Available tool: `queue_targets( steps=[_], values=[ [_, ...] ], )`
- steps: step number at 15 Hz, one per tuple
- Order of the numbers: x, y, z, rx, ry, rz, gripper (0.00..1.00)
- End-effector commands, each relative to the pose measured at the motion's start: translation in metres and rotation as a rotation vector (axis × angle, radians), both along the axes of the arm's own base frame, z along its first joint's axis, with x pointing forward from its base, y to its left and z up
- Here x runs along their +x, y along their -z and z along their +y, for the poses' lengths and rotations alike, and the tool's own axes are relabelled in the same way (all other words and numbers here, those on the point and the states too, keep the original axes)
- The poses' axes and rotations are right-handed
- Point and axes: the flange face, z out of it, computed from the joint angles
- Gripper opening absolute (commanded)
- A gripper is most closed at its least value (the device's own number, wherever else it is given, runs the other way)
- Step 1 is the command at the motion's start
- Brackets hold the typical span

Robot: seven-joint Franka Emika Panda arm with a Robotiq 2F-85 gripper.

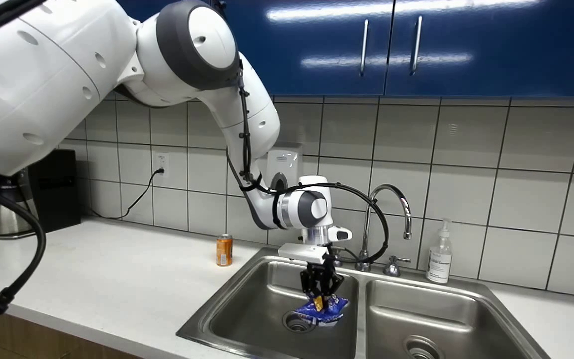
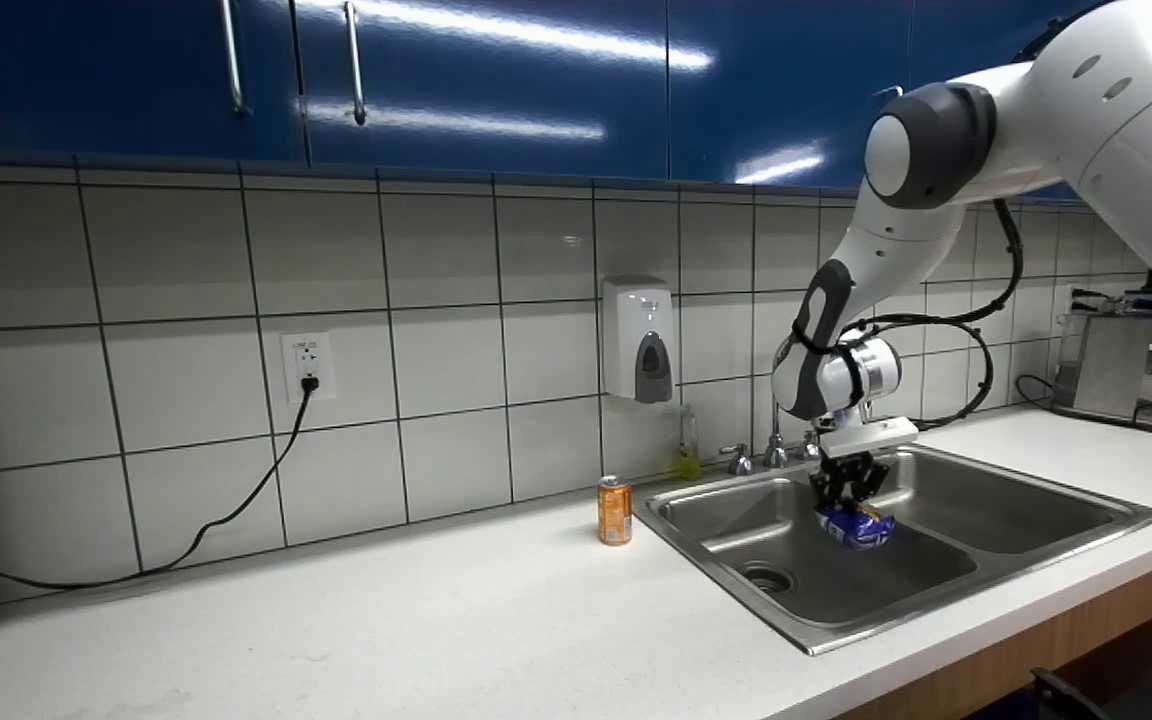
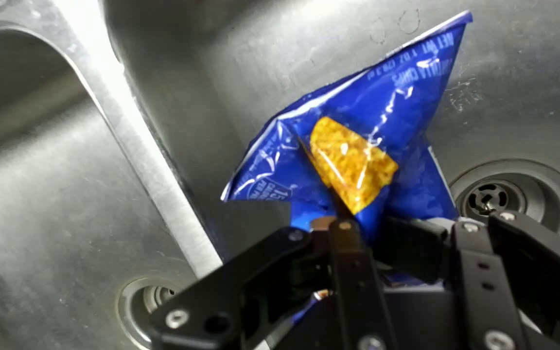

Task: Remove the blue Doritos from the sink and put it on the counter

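The blue Doritos bag (image 1: 336, 308) is in the left basin of the steel sink (image 1: 361, 324) in an exterior view, and it also shows in an exterior view (image 2: 861, 528). My gripper (image 1: 320, 295) points down and is shut on the bag's middle. In the wrist view the gripper (image 3: 367, 233) pinches the crumpled bag (image 3: 406, 102), whose corners stick out around the fingers; part of it is hidden behind them. The bag is close above the basin floor; I cannot tell if it touches. The white counter (image 2: 416, 620) adjoins the sink (image 2: 726, 590), with its long stretch beside this basin.
An orange can (image 1: 224, 250) stands on the counter near the sink's back corner. A chrome faucet (image 1: 407, 219) rises behind the basins. A pump bottle (image 1: 439, 262) stands behind the right basin. A soap dispenser (image 2: 638, 340) hangs on the tiled wall. Blue cabinets (image 2: 486, 90) hang above.
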Motion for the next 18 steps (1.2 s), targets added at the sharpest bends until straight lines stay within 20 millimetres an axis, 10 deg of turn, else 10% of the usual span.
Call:
queue_targets(
  steps=[1, 18],
  values=[
    [-0.020, -0.026, 0.006, 0.018, -0.038, -0.028, 0.01],
    [-0.105, -0.074, 0.126, 0.056, -0.471, -0.117, 0.01]
  ],
)
